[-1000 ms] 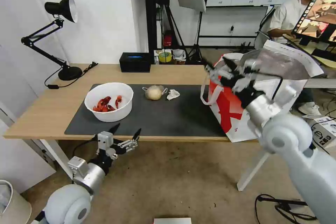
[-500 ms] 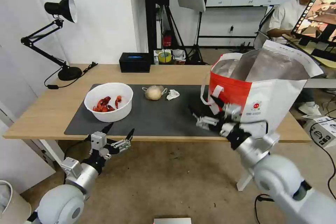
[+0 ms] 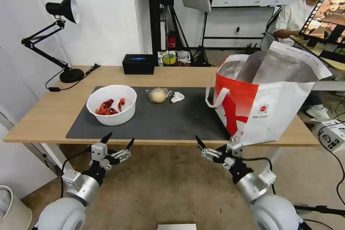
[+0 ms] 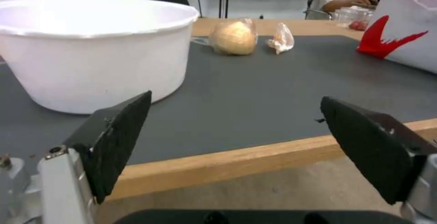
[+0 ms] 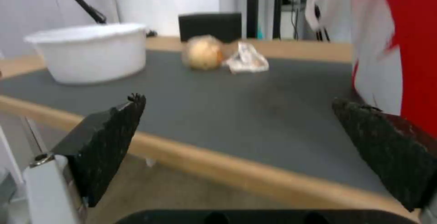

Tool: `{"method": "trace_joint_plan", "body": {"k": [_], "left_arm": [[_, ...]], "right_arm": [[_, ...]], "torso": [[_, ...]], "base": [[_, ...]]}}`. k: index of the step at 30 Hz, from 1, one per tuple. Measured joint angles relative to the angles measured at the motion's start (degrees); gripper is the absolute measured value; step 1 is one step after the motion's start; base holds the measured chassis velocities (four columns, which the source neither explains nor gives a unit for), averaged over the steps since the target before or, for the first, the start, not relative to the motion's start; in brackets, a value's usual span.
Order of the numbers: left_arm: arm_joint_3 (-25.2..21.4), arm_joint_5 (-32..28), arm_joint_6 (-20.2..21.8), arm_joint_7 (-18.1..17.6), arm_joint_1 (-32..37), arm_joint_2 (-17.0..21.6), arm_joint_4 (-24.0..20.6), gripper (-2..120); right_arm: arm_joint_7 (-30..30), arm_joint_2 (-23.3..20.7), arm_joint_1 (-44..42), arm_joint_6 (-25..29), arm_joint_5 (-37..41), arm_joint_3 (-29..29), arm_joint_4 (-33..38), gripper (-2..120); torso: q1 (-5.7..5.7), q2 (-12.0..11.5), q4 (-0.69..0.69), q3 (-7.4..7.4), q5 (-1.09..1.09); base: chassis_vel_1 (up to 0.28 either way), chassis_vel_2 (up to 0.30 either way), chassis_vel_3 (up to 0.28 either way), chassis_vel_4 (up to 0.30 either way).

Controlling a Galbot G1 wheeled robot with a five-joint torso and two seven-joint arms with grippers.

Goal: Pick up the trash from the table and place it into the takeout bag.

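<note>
Light wood forms the long tabletop [image 3: 54, 111], which stands on white legs over a worn beige floor and carries a large dark grey rectangular mat [image 3: 169, 118]. At the far edge sit a black desk lamp [image 3: 61, 36] and a black rectangular box [image 3: 138, 64], with white walls and black stands behind.

On the mat's left part rests the white round bowl [image 3: 112, 104] holding red crayfish shells. Farther back, near the mat's middle, lies the knotted clear bag with a beige lump [image 3: 158, 94], and just beside it the crumpled white tissue [image 3: 177, 97]. The large boxy white-and-red takeout bag [image 3: 264, 100] with silver foil lining stands open on the right end of the table, its far side cut off by the foil flap; what lies inside cannot be made out. In the right wrist view the bag is blurred.

Both arms hang low in front of the table's near edge, the grippers a little above tabletop height. The left gripper [image 3: 118, 142] points toward the bowl, its black fingers spread wide and holding nothing. The right gripper [image 3: 215, 146] sits by the bag's near corner, fingers likewise apart and empty.
</note>
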Motion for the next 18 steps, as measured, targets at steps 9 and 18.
{"method": "trace_joint_plan", "body": {"k": [9, 18], "left_arm": [[0.7, 1.9, -0.2, 0.1, 1.3, -2.3, 0.9, 100], [0.6, 2.9, -0.9, 0.1, 2.7, -3.0, 1.0, 100]], "right_arm": [[1.1, 1.1, -3.1, 0.1, -1.6, 1.3, 0.1, 100], [1.9, 0.4, -3.3, -1.0, -1.5, 2.1, 1.7, 100]], "torso": [[0.01, 0.0, 0.0, 0.0, 0.0], [0.01, 0.0, 0.01, 0.01, -0.01]], "base": [[0.0, 0.0, 0.0, 0.0], [0.0, 0.0, 0.0, 0.0]]}}
